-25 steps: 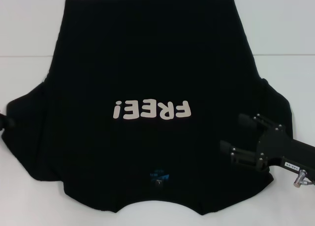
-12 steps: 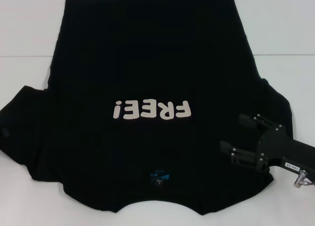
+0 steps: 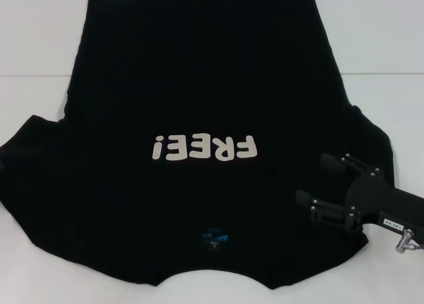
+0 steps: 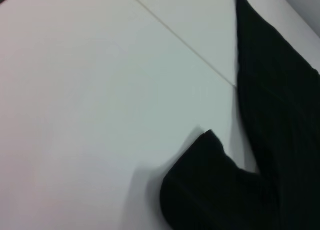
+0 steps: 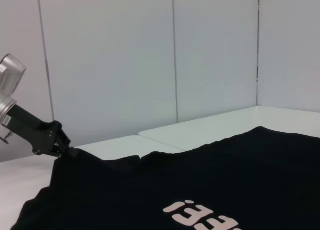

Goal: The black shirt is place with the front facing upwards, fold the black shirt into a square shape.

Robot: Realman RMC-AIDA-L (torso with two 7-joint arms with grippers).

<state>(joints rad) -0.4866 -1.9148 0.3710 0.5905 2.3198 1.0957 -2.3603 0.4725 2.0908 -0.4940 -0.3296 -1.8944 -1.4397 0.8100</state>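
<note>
Shirt (image 3: pixel 199 85) lies flat, unfolded; right gripper (image 3: pixel 317 185), jaws wide, hovers lower right, and should next pinch that sleeve; left gripper (image 5: pixel 55 142) shut.

The black shirt (image 3: pixel 199 105) is spread flat, front upward, on the white bench (image 3: pixel 391 46). White block letters "FREE!" (image 3: pixel 203 148) are printed across the chest and are seen upside down in the head view. A small blue neck label (image 3: pixel 215 236) is seen at the collar on the near edge, to the left of the right claw (image 3: pixel 309 181). The hem lies at the far side, well beyond that claw. The right sleeve is spread out beneath and just beyond the right claw, whose fingers are parted above the cloth. The left sleeve (image 4: pixel 210 190) is held by the left claw at the opposite side, well apart from the right one.
</note>
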